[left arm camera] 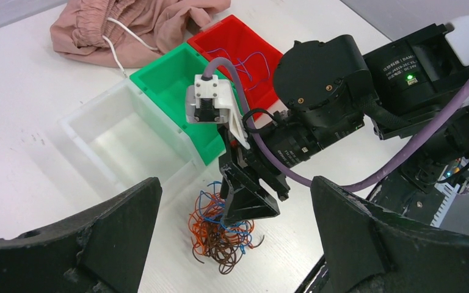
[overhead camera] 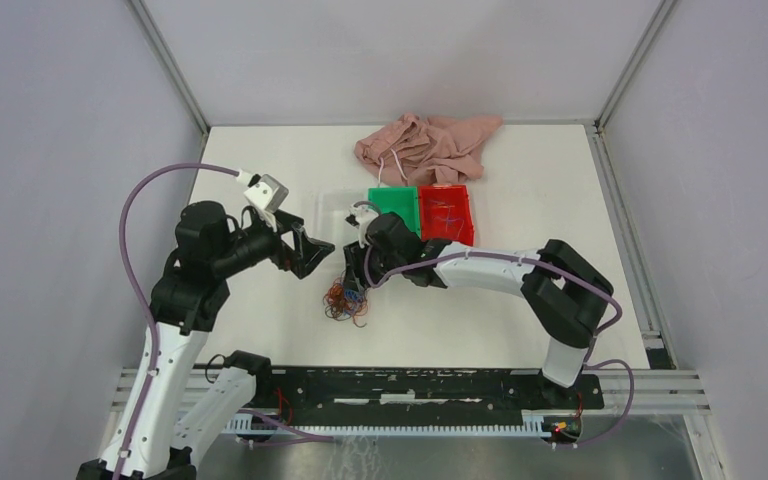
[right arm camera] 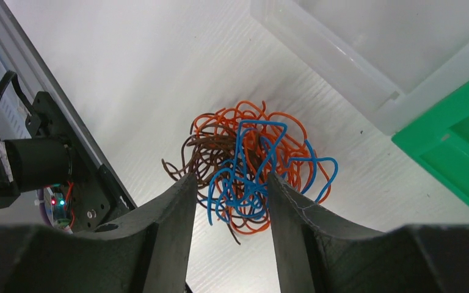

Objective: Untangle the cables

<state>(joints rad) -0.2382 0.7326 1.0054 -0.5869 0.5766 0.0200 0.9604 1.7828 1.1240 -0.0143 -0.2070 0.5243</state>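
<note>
My right gripper (right arm camera: 231,198) has its fingers apart, straddling blue strands of the curly orange, brown and blue tangle of cables (right arm camera: 244,152) on the white table (right arm camera: 128,73) beside a clear plastic bin (right arm camera: 342,55). My left gripper (overhead camera: 312,252) gapes, empty. White print on the right arm's black motor (left arm camera: 412,61) is only partly readable.

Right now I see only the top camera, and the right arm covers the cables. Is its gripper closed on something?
Observer: No. The right wrist view shows the right gripper open, with blue strands of the cables between its fingers.
Operator: What stands beside the green bin, under the arm?
Observer: A clear bin, touching the green bin; it looks empty.
Operator: Do the cables touch it?
Observer: No, bare table shows between them.
</note>
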